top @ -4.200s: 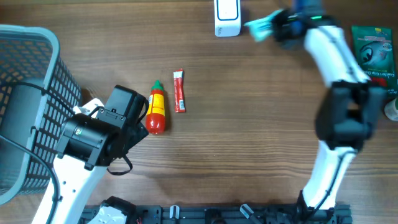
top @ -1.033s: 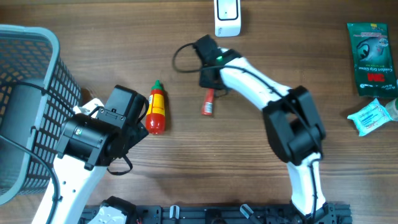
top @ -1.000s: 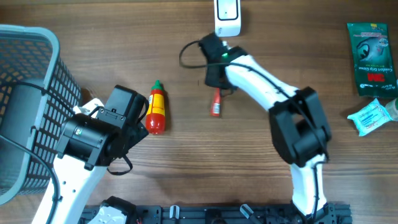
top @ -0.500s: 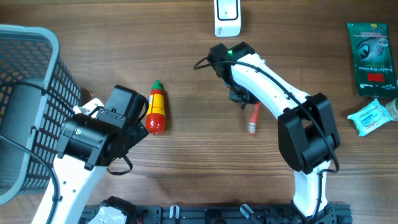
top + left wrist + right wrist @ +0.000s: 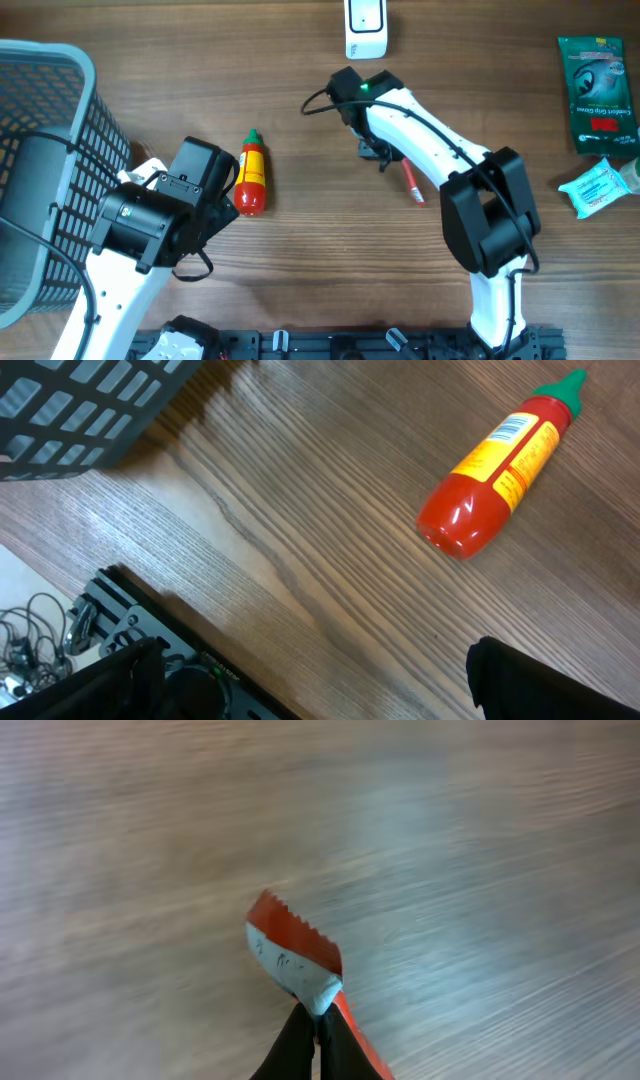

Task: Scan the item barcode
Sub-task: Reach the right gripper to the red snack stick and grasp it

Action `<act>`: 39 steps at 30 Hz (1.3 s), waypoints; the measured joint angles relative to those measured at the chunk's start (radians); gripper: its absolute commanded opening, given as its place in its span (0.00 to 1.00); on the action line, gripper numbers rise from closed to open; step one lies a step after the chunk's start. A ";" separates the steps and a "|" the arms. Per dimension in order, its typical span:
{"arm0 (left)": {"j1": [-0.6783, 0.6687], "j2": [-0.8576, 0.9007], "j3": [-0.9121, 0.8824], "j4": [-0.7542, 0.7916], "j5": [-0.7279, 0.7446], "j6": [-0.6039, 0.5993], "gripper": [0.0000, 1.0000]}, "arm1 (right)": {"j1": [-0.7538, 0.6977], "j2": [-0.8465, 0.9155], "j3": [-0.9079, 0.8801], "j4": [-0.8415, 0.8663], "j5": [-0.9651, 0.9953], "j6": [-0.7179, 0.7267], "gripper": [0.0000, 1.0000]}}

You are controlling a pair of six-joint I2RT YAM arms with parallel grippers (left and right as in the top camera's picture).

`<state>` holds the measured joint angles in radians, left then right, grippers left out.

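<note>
My right gripper (image 5: 388,160) is shut on one end of a thin red sachet (image 5: 412,186), which hangs clear of the table in the middle. In the right wrist view the black fingertips (image 5: 318,1025) pinch the sachet (image 5: 293,948) at its white-and-red end; no barcode is readable. The white scanner (image 5: 365,28) stands at the back edge, beyond the gripper. My left gripper (image 5: 229,190) is open next to a red sauce bottle (image 5: 251,176) and touches nothing. The left wrist view shows that bottle (image 5: 497,463) lying on the wood, well ahead of the gripper (image 5: 320,695).
A dark mesh basket (image 5: 45,140) fills the left side. A green packet (image 5: 598,85) and a blue-white pack (image 5: 596,188) lie at the far right. A black rail (image 5: 340,345) runs along the front edge.
The right gripper picked the red sachet up from beside the bottle and carried it rightward to the middle. In the last half second it shifted slightly and the sachet swung. The left arm stayed still.
</note>
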<state>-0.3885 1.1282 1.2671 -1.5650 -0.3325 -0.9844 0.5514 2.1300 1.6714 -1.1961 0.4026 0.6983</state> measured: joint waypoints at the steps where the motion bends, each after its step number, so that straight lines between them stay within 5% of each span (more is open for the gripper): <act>1: 0.000 0.000 0.000 0.001 0.000 0.000 1.00 | 0.006 0.000 0.000 0.032 -0.021 -0.006 0.05; 11: 0.000 0.000 0.000 0.000 0.000 0.000 1.00 | 0.164 0.019 -0.016 0.095 0.026 0.159 0.05; 15: 0.000 0.000 0.000 0.001 0.000 0.000 1.00 | 0.171 0.036 -0.021 0.149 0.006 0.117 0.05; 18: 0.000 0.000 0.000 0.000 0.000 0.000 1.00 | 0.150 0.038 -0.023 0.212 -0.097 0.055 0.24; 20: 0.000 0.000 0.000 0.001 0.000 0.000 1.00 | 0.121 0.038 -0.024 0.241 -0.187 0.019 0.24; 22: 0.000 0.000 0.000 0.000 0.000 0.000 1.00 | 0.096 0.038 -0.024 0.246 -0.244 -0.006 0.53; 25: 0.000 0.000 0.000 0.001 0.000 0.000 1.00 | 0.071 0.038 -0.024 0.244 -0.304 -0.060 0.76; 29: 0.000 0.000 0.000 0.001 0.000 0.000 1.00 | 0.067 0.038 -0.024 0.219 -0.370 -0.121 0.54; 39: 0.000 0.000 0.000 0.001 0.000 0.000 1.00 | 0.054 0.016 -0.147 0.278 -0.444 -0.192 0.40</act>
<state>-0.3885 1.1282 1.2671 -1.5642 -0.3325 -0.9844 0.6056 2.1460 1.5246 -0.9176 -0.0418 0.5060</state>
